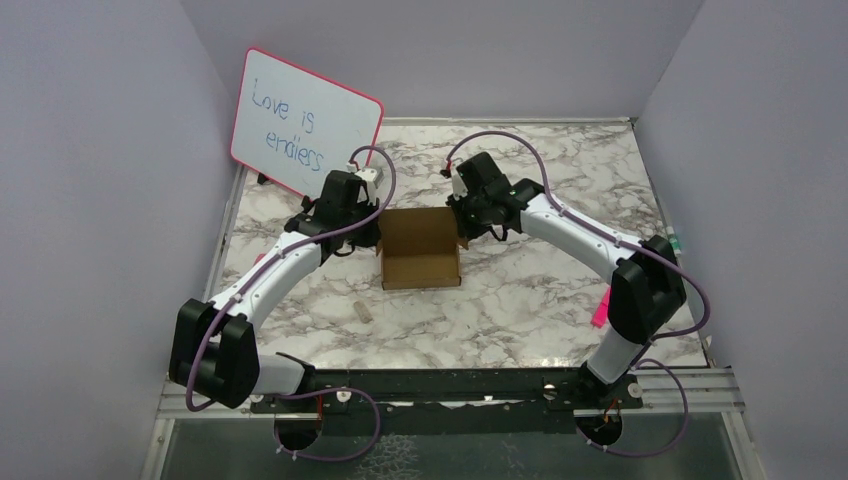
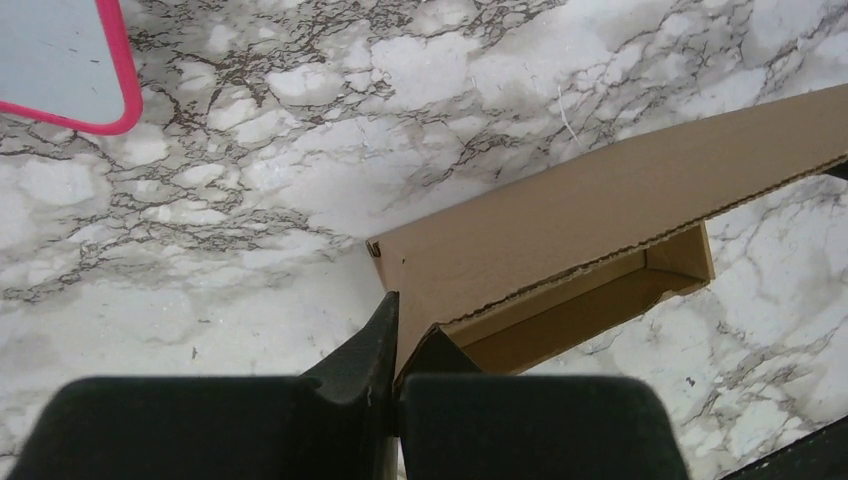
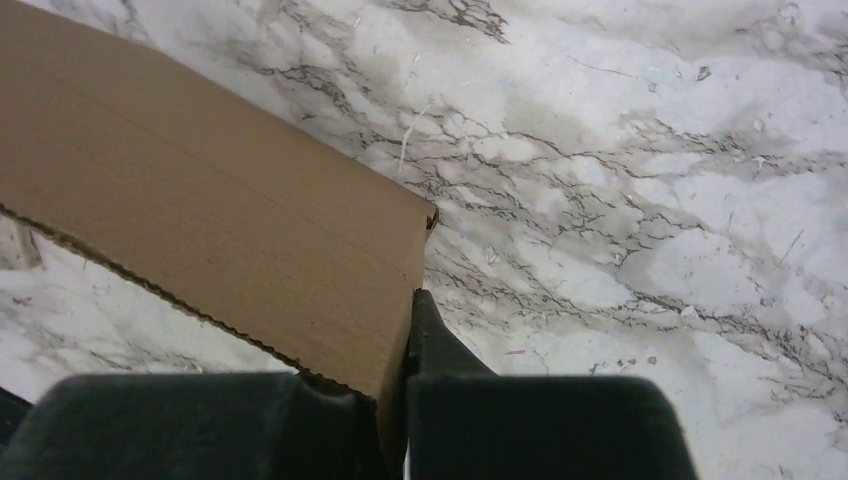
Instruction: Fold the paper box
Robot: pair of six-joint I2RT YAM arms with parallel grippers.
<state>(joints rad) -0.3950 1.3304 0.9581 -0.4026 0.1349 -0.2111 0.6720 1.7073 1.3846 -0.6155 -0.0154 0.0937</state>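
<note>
The only readable writing is on the pink-framed whiteboard [image 1: 305,122], hand-lettered in blue "Love is endless"; the paper box [image 1: 420,247] is plain brown cardboard with no print or label in any view. The top view shows the box lying between the two sets of jaws on the marble table [image 1: 540,300], its lid panel raised behind an open tray, with the left gripper [image 1: 374,232] at its left edge and the right gripper [image 1: 462,230] at its right edge, but from there neither grip can be read. The wrist views settle it. In the left wrist view the left gripper [image 2: 397,330] has its jaws pressed together on a corner of the cardboard, the paper box [image 2: 600,200] stretching ahead and to the right of the jaws, showing a serrated cut edge and the tray's inside wall, while a corner of the whiteboard [image 2: 60,60] sits far ahead and to the left. In the right wrist view the right gripper [image 3: 410,320] is likewise clamped on the sheet's near corner, the paper box [image 3: 200,230] running ahead and to the left of the jaws as one flat panel with a toothed lower edge, bare marble to the jaws' right. The top view shows a small beige scrap [image 1: 364,311] behind the left jaws and a pink tag [image 1: 600,308] at the table's right edge
</note>
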